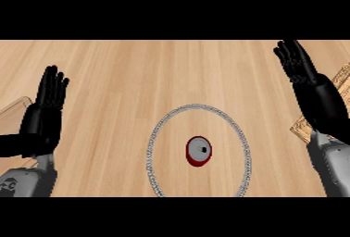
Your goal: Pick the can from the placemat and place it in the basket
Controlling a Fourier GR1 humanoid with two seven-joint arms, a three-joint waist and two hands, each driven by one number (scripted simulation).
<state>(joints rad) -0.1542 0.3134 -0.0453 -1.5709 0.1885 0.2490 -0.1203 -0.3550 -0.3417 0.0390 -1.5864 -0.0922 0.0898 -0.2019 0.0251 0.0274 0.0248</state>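
Two black hands, one can, one placemat and one basket appear on a single counter, listed here from left to right. At the far left edge, one pale tan, flat-looking object [14,109] lies partly behind the left hand; its kind cannot be told. The left hand [41,125] stands upright on its grey forearm, fingers straight and together, holding nothing. Near the middle lies one round placemat [171,134], the same wood tone as the counter and edged with a grey beaded ring. One red cylindrical can with a grey top [198,151] stands upright on the placemat, close to its centre and well apart from both hands. The right hand [318,97] stands upright at the upper right, fingers straight, holding nothing. One light-brown woven basket [345,76] shows only in part at the right edge, behind the right hand and forearm. The light wood-grain counter [123,69] fills the view from edge to edge.
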